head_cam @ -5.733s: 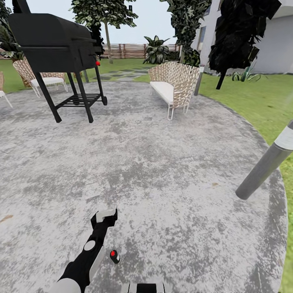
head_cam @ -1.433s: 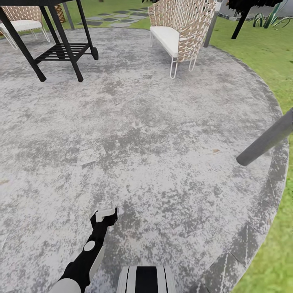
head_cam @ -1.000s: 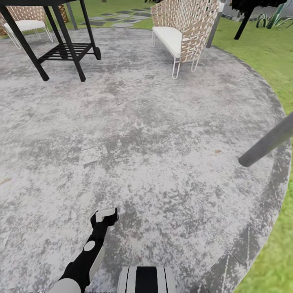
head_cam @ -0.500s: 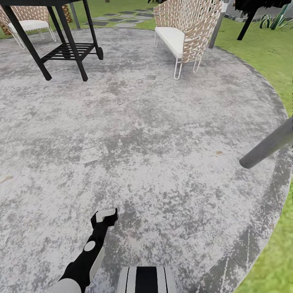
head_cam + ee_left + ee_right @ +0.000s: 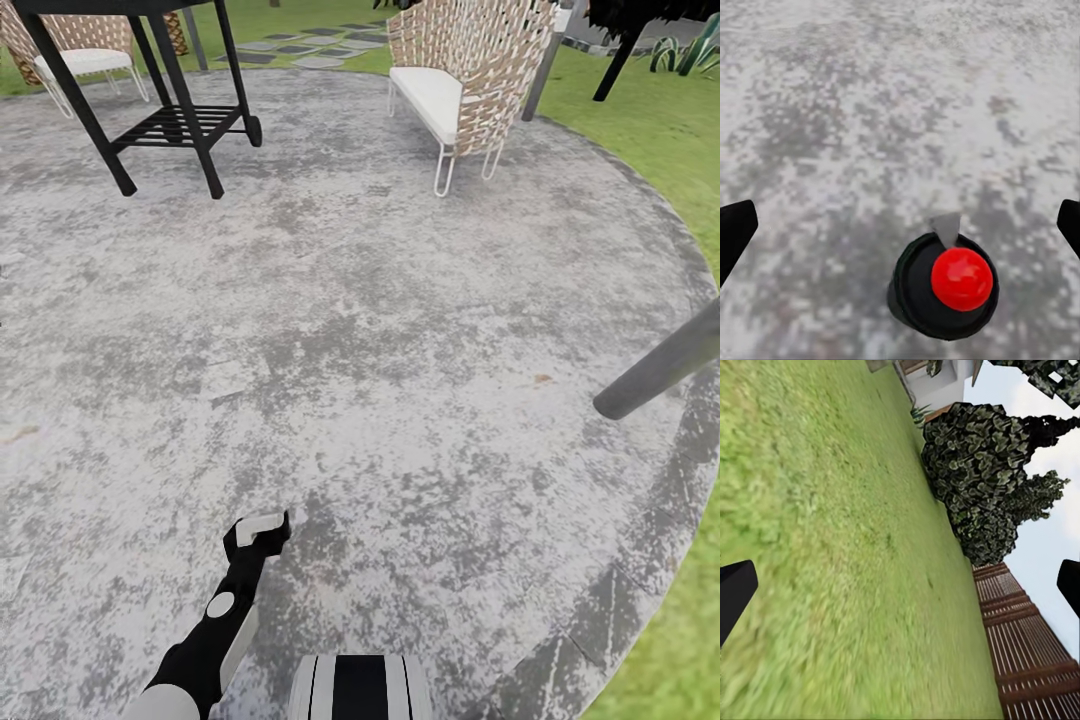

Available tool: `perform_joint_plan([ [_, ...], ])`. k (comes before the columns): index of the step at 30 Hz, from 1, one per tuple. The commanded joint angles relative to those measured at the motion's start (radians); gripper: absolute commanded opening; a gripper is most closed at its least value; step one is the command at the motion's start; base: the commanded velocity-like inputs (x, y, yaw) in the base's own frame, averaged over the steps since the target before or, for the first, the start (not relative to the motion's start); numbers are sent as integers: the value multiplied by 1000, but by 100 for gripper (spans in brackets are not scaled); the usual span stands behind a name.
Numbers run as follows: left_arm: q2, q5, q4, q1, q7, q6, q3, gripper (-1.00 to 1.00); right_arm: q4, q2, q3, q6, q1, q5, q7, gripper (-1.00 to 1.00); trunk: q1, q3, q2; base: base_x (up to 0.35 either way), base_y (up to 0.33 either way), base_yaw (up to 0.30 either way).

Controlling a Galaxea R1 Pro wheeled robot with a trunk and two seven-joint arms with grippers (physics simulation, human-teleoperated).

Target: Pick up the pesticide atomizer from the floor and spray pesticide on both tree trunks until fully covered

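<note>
Head view: a round grey mottled stone patio (image 5: 380, 330) fills most of the scene, w/ green lawn (image 5: 650, 110) along its far and right edge. A black barbecue stand (image 5: 160, 110) sits at far left; a wicker bench w/ white cushion (image 5: 460, 90) sits further right. The left gripper (image 5: 258, 532) hangs low over the patio on its black-and-white arm.

Left wrist view: the pesticide atomizer (image 5: 945, 289), dark w/ a red dot on top, stands on the stone just beyond the gripper, roughly centred btwn the two black fingertips (image 5: 735, 232). Fingers are spread wide, not touching it.

Right wrist view: right gripper's fingertips (image 5: 733, 594) also spread apart, nothing btwn them; grass, dark leafy shrubs (image 5: 982, 472) and a brown slat fence (image 5: 1027, 652) beyond.
</note>
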Motion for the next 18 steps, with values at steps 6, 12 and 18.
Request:
perform_joint_plan([
  [6, 0, 0, 1, 0, 0, 0, -1, 100, 0, 0, 0, 0, 0, 0, 0, 100, 0, 0, 0, 0, -103, 15],
  [12, 0, 0, 1, -1, 0, 0, -1, 100, 0, 0, 0, 0, 0, 1, 0, 100, 0, 0, 0, 0, -45, 2],
  [18, 0, 0, 2, -1, 0, 0, -1, 100, 0, 0, 0, 0, 0, 0, 0, 100, 0, 0, 0, 0, -109, 0],
])
